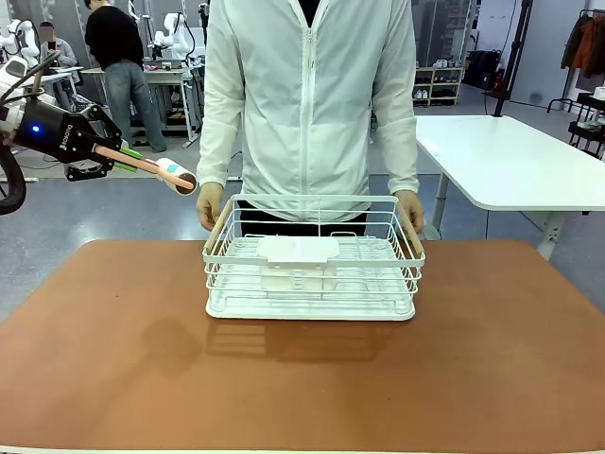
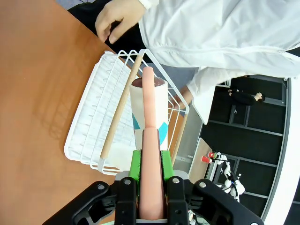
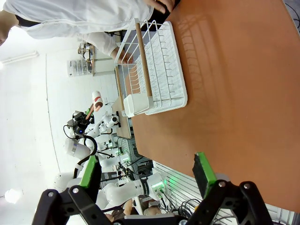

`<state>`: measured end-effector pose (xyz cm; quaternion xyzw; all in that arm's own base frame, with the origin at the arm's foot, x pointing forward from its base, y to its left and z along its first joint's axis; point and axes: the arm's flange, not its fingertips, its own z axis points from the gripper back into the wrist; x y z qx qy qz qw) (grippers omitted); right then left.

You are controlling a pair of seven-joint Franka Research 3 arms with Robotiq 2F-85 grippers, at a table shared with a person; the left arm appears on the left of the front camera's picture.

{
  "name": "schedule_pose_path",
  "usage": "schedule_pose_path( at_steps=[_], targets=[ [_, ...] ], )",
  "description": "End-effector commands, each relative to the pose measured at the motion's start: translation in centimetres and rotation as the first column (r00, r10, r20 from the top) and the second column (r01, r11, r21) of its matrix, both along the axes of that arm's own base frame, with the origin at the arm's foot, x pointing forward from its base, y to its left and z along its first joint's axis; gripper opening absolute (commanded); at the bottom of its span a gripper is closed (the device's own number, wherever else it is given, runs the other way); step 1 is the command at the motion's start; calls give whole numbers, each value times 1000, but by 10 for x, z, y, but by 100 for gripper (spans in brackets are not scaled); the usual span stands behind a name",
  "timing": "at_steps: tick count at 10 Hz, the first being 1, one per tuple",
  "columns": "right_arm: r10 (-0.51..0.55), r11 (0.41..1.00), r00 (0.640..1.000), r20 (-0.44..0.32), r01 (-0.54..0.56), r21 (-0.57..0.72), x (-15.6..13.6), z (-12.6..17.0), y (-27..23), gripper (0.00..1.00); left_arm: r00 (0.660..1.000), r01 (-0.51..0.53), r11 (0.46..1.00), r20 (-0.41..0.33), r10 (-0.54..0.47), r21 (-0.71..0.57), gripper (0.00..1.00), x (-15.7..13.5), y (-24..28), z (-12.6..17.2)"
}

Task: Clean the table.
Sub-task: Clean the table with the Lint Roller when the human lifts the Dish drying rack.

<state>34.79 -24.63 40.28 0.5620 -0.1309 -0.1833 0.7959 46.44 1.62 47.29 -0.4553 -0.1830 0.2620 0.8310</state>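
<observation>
One big rect. table [image 1: 113, 359], matte reddish-brown top w/ thin pale edge, fills the near half of the front view. A white wire basket [image 1: 312, 274] sits on it toward the far edge, approx. centre. Basket: thin rods, pale wood bar at each end, flat white tray beneath, white boxy insert [image 1: 298, 251] in it. A person in a white zip jacket stands behind, one hand [image 1: 209, 204] on one end, other hand [image 1: 411, 208] on the other. Up in the air past the table's far left corner, the left gripper [image 1: 121, 154] is clamped on a lint roller [image 1: 175, 175]. The left wrist view adds detail: green pads [image 2: 136, 161] pinch the smooth pink handle; white cyl. roll w/ teal mark, dark end. In the right wrist view the right gripper [image 3: 146, 171] has fingers wide apart, nothing between, brown top ahead. Beyond, right side, a white-topped table [image 1: 510, 161].
</observation>
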Motion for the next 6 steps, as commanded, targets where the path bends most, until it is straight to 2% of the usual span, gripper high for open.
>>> schedule_pose_path(
  at_steps=[1, 6],
  targets=[
    [-5, 1000, 1000, 24, 5, 9, -2, 2, 3, 100, 1000, 0, 1000, 5, 0, 1, 1, -1, 0, 2],
    [-5, 1000, 1000, 24, 5, 9, -2, 2, 3, 100, 1000, 0, 1000, 5, 0, 1, 1, -1, 0, 2]
  ],
)
